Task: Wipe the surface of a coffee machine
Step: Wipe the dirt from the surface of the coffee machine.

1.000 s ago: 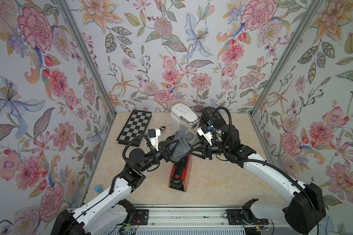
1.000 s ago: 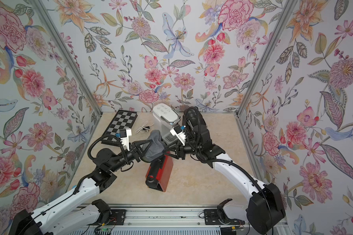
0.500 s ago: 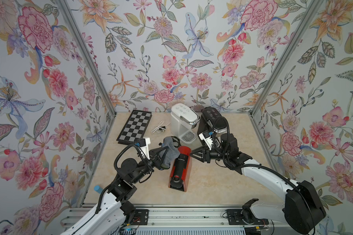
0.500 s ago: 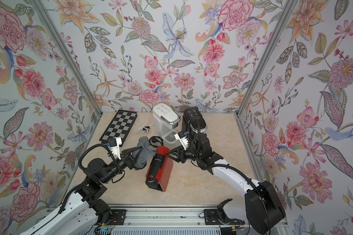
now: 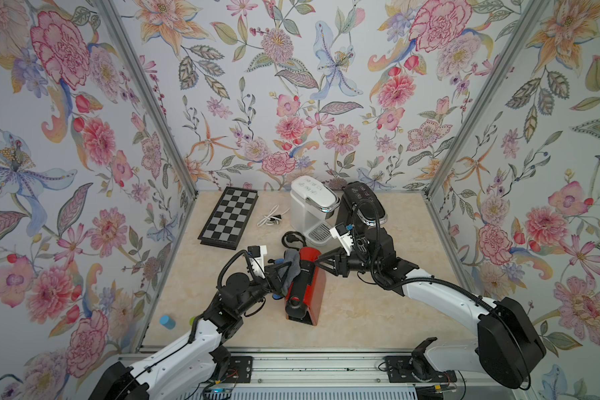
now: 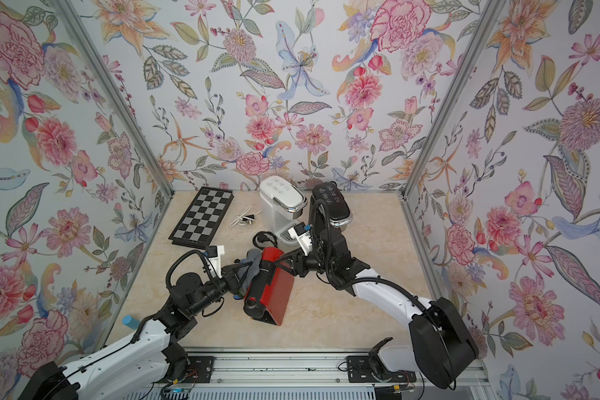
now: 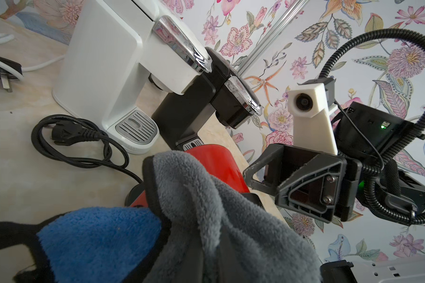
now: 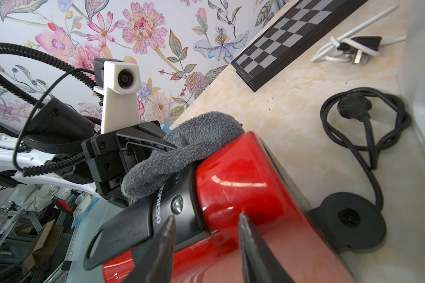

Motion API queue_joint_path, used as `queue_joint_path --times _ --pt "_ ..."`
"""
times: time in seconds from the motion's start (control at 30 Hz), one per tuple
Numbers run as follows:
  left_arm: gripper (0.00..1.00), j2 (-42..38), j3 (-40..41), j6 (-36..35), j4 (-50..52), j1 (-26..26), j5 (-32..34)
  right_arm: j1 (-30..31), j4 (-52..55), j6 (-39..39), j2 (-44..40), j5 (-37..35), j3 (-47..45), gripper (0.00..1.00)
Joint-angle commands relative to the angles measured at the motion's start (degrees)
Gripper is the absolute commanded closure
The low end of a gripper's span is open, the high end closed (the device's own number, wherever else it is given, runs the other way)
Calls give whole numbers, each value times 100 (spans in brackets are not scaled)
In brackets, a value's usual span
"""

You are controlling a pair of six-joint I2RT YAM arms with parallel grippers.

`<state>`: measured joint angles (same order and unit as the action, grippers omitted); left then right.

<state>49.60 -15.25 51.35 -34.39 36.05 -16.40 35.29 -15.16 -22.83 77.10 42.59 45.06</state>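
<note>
Flowered walls close in a pale marbled bench [image 5: 361, 311]. A red coffee machine [image 5: 309, 287] stands at its centre, with a white coffee machine [image 5: 310, 197] and a black coffee machine [image 5: 361, 195] at 12 o'clock and a chessboard [image 5: 229, 218] at 10 o'clock. The left end effector [image 5: 280, 270] is clamped tight on a grey-and-blue cloth [image 5: 290, 265], which presses on the red machine's 10 o'clock side. The right end effector [image 8: 205, 218] stands partly open, holding nothing, its fingertips against the machine's 2 o'clock side.
</note>
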Motion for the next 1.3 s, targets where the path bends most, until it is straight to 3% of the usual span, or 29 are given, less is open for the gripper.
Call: queue_joint_path --times 0.0,0.43,0.63,0.9,1.27 --pt "100 100 57 94 -451 86 -204 153 63 -119 314 -250 22 56" --pt "100 549 66 76 -490 84 -3 397 -95 -178 514 -321 19 57" --pt "100 314 168 40 -303 59 145 444 -172 -217 506 -376 -35 57" --pt "100 630 361 203 -669 51 -273 369 -42 -207 412 -583 -62 58" --pt "100 1011 495 70 -459 51 -92 375 83 -189 385 -757 -2 58"
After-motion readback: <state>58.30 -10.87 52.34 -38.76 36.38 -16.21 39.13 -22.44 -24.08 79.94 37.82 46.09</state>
